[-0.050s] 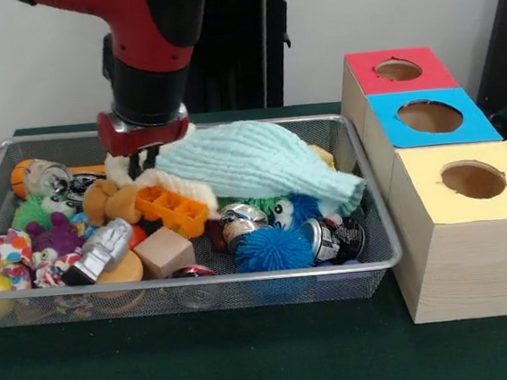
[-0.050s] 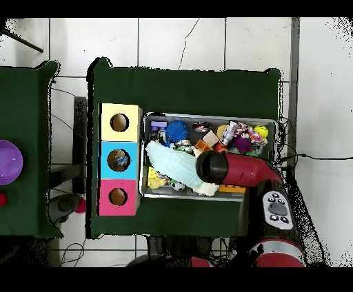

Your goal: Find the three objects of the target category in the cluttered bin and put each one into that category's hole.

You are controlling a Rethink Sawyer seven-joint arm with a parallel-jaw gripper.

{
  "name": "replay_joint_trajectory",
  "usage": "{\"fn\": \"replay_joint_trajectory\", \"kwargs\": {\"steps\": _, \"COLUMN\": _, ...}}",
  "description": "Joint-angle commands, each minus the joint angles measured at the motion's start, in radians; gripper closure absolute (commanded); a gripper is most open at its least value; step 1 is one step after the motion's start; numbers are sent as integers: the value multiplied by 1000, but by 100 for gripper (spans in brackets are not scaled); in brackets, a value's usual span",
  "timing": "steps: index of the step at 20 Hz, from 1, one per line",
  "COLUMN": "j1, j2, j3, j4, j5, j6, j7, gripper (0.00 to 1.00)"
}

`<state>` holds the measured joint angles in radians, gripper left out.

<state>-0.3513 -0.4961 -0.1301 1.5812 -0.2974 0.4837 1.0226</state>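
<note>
In the bin [image 1: 380, 248], the gripper [image 1: 145, 155] dips at the far edge among plush toys; whether it is clenched I cannot tell. The pale knitted cloth [image 1: 260, 164], draped mid-bin, looks light and floppy, so pinch a bunched fold. The holed boxes [image 1: 440, 172] stand right

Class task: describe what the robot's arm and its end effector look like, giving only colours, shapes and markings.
The arm is thick and rounded, with glossy red shells and black joint sections. A silver ring and a red collar sit above the dark end effector. Seen from overhead, a grey panel with dark buttons sits on the arm near its base.
</note>
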Motion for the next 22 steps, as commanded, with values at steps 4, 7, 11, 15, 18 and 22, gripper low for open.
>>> {"fn": "replay_joint_trajectory", "kwargs": {"steps": 4, "j1": -128, "j2": -46, "j3": 40, "j4": -97, "j5": -155, "j6": 82, "j7": -140, "gripper": 100}}
{"fn": "replay_joint_trajectory", "kwargs": {"steps": 7, "j1": -151, "j2": -60, "j3": 62, "j4": -104, "j5": -183, "j6": 100, "j7": -152, "gripper": 100}}
{"fn": "replay_joint_trajectory", "kwargs": {"steps": 11, "j1": -159, "j2": -76, "j3": 84, "j4": -103, "j5": -217, "j6": 118, "j7": -159, "gripper": 100}}
{"fn": "replay_joint_trajectory", "kwargs": {"steps": 15, "j1": -164, "j2": -87, "j3": 97, "j4": -100, "j5": -237, "j6": 126, "j7": -145, "gripper": 100}}
{"fn": "replay_joint_trajectory", "kwargs": {"steps": 18, "j1": -167, "j2": -89, "j3": 104, "j4": -99, "j5": -239, "j6": 132, "j7": -126, "gripper": 100}}
{"fn": "replay_joint_trajectory", "kwargs": {"steps": 22, "j1": -283, "j2": -102, "j3": 216, "j4": 3, "j5": -99, "j6": 123, "j7": -53, "gripper": 0}}
